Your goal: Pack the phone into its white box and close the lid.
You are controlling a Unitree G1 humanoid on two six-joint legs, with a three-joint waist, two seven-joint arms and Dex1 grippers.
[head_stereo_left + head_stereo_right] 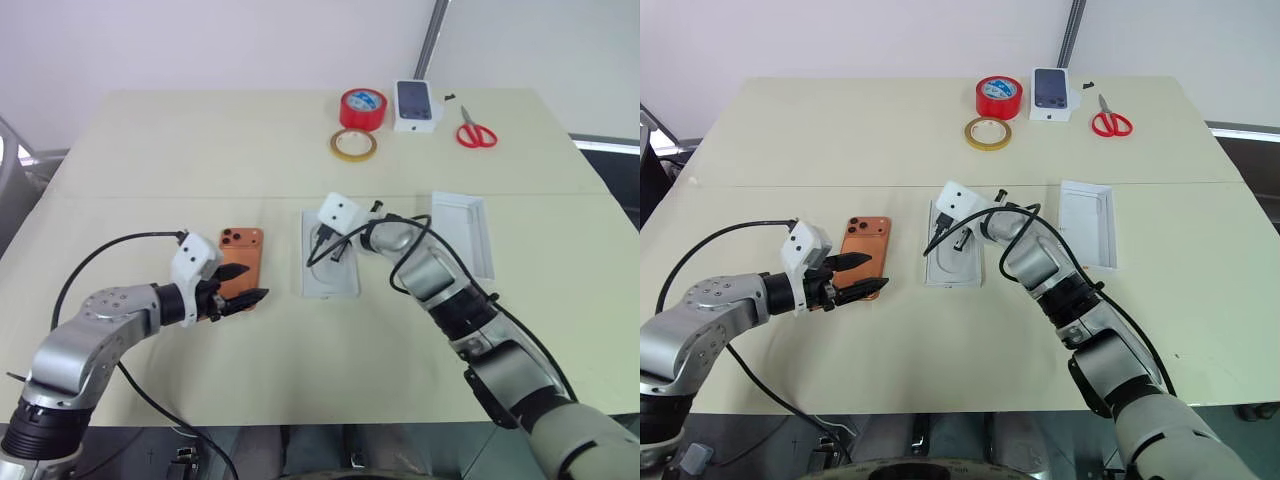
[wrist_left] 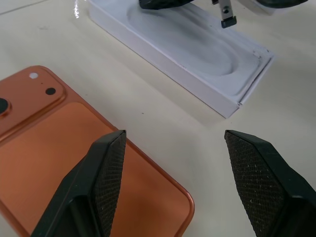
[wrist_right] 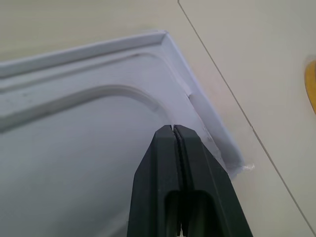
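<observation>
The orange phone (image 1: 242, 258) lies back up on the table, its camera cluster at the far end. My left gripper (image 1: 255, 282) is open just above the phone's near end; one finger (image 2: 106, 168) hangs over the phone, the other (image 2: 256, 173) over bare table beside it. To the right of the phone sits the white box (image 1: 338, 283), open, with its moulded insert (image 2: 197, 54) showing. My right gripper (image 3: 172, 130) is shut with nothing in it, and its tip hovers over the insert near a far corner. The lid (image 1: 463, 232) lies inside up to the right of the box.
At the back of the table stand a red tape roll (image 1: 362, 108), a yellow tape ring (image 1: 354, 145), a smaller white box with a dark phone picture (image 1: 418, 105) and red scissors (image 1: 476, 130). A seam (image 1: 150, 196) crosses the table behind the phone.
</observation>
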